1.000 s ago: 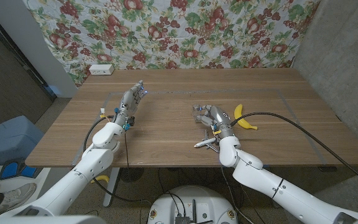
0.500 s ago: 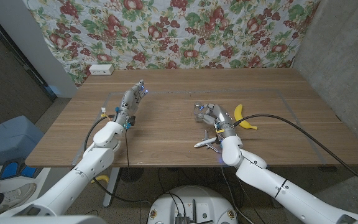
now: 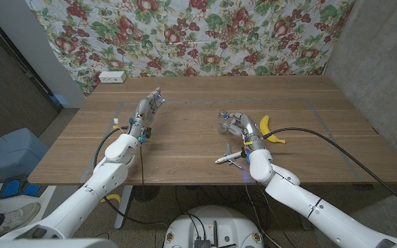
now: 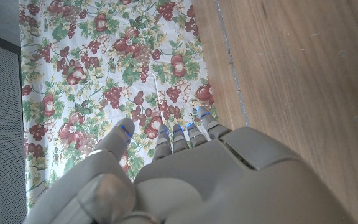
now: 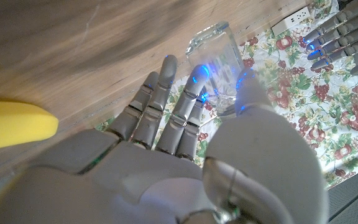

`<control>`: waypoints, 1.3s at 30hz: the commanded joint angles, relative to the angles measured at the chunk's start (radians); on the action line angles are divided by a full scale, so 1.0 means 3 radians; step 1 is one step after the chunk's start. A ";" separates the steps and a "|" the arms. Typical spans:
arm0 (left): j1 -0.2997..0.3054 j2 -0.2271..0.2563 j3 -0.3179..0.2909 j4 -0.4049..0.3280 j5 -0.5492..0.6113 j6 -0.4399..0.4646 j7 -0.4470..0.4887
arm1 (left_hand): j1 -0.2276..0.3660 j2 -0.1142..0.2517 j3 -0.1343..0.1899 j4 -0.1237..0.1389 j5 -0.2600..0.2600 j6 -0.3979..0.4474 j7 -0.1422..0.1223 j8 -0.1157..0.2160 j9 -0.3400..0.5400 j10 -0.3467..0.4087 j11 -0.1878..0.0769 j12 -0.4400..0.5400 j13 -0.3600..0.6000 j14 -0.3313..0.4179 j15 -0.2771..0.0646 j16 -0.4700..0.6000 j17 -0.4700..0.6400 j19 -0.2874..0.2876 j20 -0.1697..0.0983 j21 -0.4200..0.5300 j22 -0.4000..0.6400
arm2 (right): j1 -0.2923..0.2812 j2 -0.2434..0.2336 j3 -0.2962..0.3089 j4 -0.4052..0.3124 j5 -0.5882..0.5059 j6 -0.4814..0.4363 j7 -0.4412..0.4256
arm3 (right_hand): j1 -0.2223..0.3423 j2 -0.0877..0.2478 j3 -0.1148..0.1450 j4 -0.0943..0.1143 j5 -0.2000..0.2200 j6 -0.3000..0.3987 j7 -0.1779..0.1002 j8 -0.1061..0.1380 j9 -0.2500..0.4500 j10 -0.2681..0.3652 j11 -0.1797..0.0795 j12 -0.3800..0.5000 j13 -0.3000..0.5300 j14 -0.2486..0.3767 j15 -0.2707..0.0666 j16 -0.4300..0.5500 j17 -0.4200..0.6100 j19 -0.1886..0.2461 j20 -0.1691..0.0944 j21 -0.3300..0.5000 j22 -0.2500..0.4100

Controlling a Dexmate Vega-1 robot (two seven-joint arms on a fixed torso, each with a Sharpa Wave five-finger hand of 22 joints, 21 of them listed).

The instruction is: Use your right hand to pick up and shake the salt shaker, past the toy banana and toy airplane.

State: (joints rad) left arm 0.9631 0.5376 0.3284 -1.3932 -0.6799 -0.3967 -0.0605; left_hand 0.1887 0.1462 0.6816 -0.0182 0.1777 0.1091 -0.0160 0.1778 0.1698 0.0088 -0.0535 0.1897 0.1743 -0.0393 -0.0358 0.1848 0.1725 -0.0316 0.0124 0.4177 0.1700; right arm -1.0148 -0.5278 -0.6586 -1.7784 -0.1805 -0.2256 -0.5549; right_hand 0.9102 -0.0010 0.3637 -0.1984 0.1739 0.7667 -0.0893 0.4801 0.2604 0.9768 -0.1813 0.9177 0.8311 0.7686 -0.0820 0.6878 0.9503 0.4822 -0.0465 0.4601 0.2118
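Note:
The clear glass salt shaker (image 3: 224, 120) (image 5: 215, 57) is at mid-table, gripped between the thumb and fingers of my right hand (image 3: 242, 128) (image 5: 185, 130). I cannot tell whether its base touches the wood. The yellow toy banana (image 3: 269, 131) (image 5: 11, 126) lies just right of that hand. The small white toy airplane (image 3: 228, 157) lies on the near side of the hand, beside my right wrist. My left hand (image 3: 147, 110) (image 4: 185, 168) is held in the air above the left of the table, fingers straight and apart, holding nothing.
A white power strip (image 3: 112, 77) (image 5: 289, 22) lies at the table's far left corner, in front of the flowered cloth backdrop (image 3: 198, 34). My left hand's fingers (image 5: 339, 36) also show far off in the right wrist view. The table's right edge meets a grey wall.
My right hand has shifted a little to the right and away from me, and the salt shaker has moved with it. The left hand has stayed where it was.

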 commanded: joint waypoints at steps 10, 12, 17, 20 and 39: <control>-0.0022 -0.0034 0.0025 -0.0002 0.0033 0.0001 0.0040 | 0.0028 0.0123 -0.0005 -0.0007 0.0014 0.0020 -0.0011 0.0010 0.0015 0.0009 -0.0002 0.0004 0.0005 0.0011 -0.0031 -0.0004 -0.0004 0.0012 -0.0011 -0.0024 0.0007 | -0.0063 -0.0020 0.0197 0.0015 0.0298 0.0294 0.0024 | 0.0353 0.0310 0.0123 0.0102 0.0012 0.0880 0.0188 0.0261 0.0519 -0.0002 0.0026 0.0056 0.0024 0.0034 -0.0471 -0.0041 0.0065 -0.0016 -0.0029 0.0051 0.0017; -0.0023 -0.0035 0.0026 -0.0002 0.0031 0.0002 0.0035 | 0.0028 0.0125 -0.0005 -0.0007 0.0014 0.0020 -0.0010 0.0010 0.0015 0.0009 -0.0002 0.0004 0.0005 0.0011 -0.0031 -0.0004 -0.0004 0.0014 -0.0011 -0.0027 0.0008 | -0.0070 -0.0022 0.0207 0.0006 0.0293 0.0295 0.0003 | 0.0353 0.0307 0.0121 0.0104 0.0011 0.0877 0.0199 0.0266 0.0530 -0.0010 0.0021 0.0065 0.0038 0.0035 -0.0469 -0.0047 0.0075 -0.0020 -0.0030 0.0055 0.0017; -0.0020 -0.0035 0.0028 -0.0007 0.0033 0.0003 0.0040 | 0.0028 0.0123 -0.0006 -0.0009 0.0013 0.0023 -0.0011 0.0011 0.0015 0.0011 -0.0002 0.0005 0.0005 0.0012 -0.0035 -0.0004 -0.0004 0.0016 -0.0009 -0.0033 0.0008 | -0.0088 -0.0030 0.0235 -0.0019 0.0300 0.0306 -0.0018 | 0.0351 0.0310 0.0120 0.0111 0.0011 0.0877 0.0200 0.0271 0.0541 -0.0018 0.0028 0.0076 0.0050 0.0041 -0.0467 -0.0053 0.0091 -0.0021 -0.0030 0.0064 0.0018; -0.0015 -0.0036 0.0028 -0.0013 0.0036 -0.0003 0.0043 | 0.0028 0.0125 -0.0006 -0.0008 0.0013 0.0022 -0.0012 0.0011 0.0015 0.0010 -0.0001 0.0004 0.0005 0.0012 -0.0033 -0.0004 -0.0004 0.0017 -0.0011 -0.0037 0.0008 | -0.0099 -0.0032 0.0248 -0.0032 0.0302 0.0313 -0.0031 | 0.0354 0.0309 0.0118 0.0111 0.0011 0.0877 0.0209 0.0269 0.0541 -0.0023 0.0024 0.0082 0.0054 0.0045 -0.0469 -0.0057 0.0106 -0.0024 -0.0032 0.0070 0.0019; 0.0050 -0.0025 0.0019 -0.0094 0.0054 -0.0027 0.0089 | 0.0024 0.0124 -0.0005 -0.0008 0.0014 0.0024 -0.0009 0.0011 0.0015 0.0013 0.0001 0.0005 0.0005 0.0014 -0.0035 -0.0004 -0.0003 0.0028 -0.0013 -0.0061 0.0009 | -0.0204 -0.0017 0.0419 -0.0080 0.0434 0.0538 -0.0121 | 0.0373 0.0311 0.0115 0.0113 0.0011 0.0874 0.0221 0.0269 0.0558 -0.0045 0.0031 0.0131 0.0096 0.0066 -0.0470 -0.0081 0.0190 -0.0024 -0.0035 0.0115 0.0023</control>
State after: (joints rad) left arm 0.9654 0.5275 0.3359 -1.4058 -0.6683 -0.3986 -0.0437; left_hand 0.1887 0.1462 0.6816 -0.0181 0.1777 0.1091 -0.0160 0.1778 0.1698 0.0087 -0.0534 0.1897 0.1743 -0.0393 -0.0358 0.1848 0.1725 -0.0280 0.0086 0.4027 0.1700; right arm -1.0582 -0.5336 -0.5603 -1.7930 -0.0699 -0.0997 -0.5761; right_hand 0.9220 -0.0128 0.3635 -0.1982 0.1703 0.7721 -0.0839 0.5208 0.2630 0.9699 -0.1744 0.9514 0.8588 0.7777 -0.0839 0.6687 1.0029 0.4746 -0.0464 0.4851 0.2164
